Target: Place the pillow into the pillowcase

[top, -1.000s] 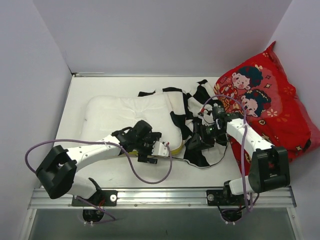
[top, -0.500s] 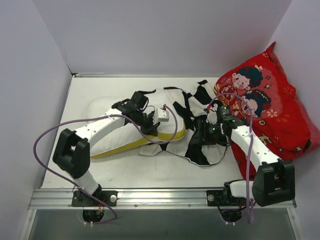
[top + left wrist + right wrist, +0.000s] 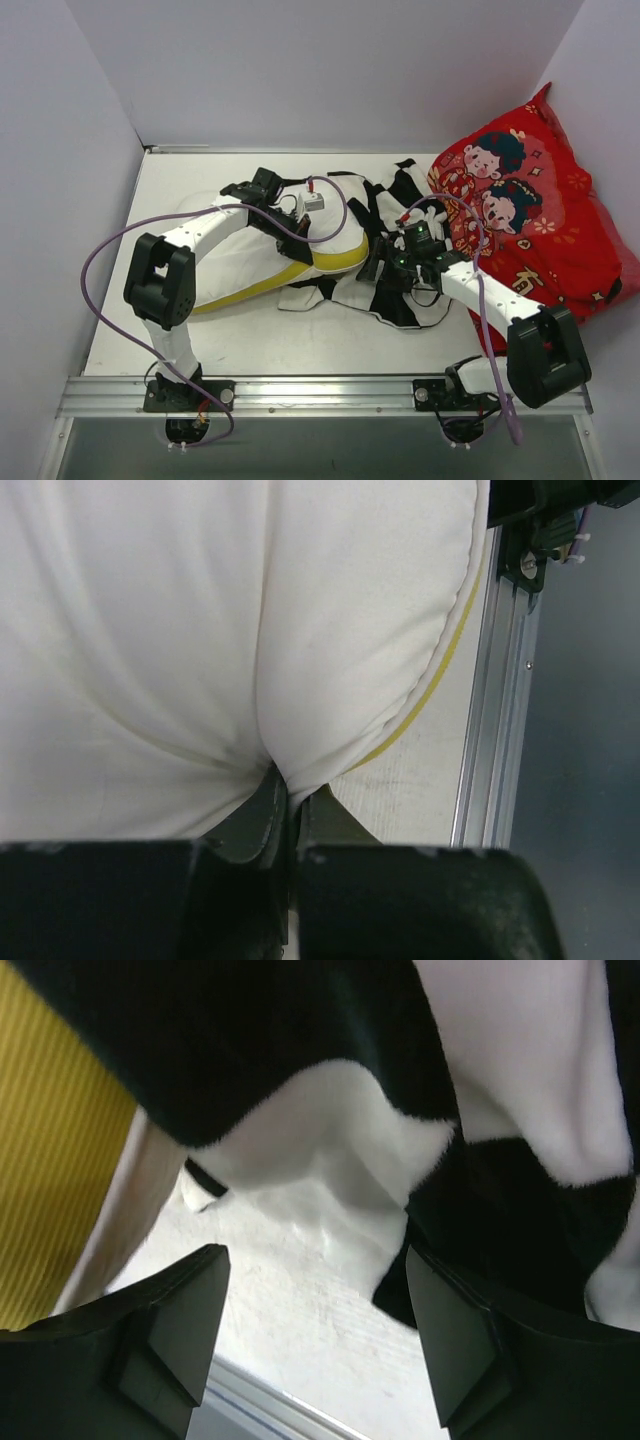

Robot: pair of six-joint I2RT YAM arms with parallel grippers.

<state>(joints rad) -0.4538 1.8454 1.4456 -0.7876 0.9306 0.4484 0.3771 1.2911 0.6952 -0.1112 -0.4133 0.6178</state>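
Observation:
The cream-white pillow [image 3: 225, 250] has its near edge lifted, so the yellow band [image 3: 340, 262] faces up. My left gripper [image 3: 298, 228] is shut on a pinch of the pillow [image 3: 200, 630], with its fingers [image 3: 262, 810] pressed together on the fabric. The black-and-white checked pillowcase [image 3: 395, 195] lies crumpled against the pillow's right end. My right gripper [image 3: 374, 272] sits low at that end, open [image 3: 315, 1290], and nothing lies between its fingers. Pillowcase folds [image 3: 330, 1130] hang just ahead of them, with the yellow band [image 3: 50, 1160] to their left.
A large red cartoon-printed cushion [image 3: 540, 215] leans in the back right corner, close behind the right arm. White walls enclose the table on three sides. A metal rail [image 3: 320, 392] runs along the near edge. Purple cables loop off both arms.
My left gripper has shut on the pillow's near edge, lifted it and carried it back. The right gripper shifted left and opened wider.

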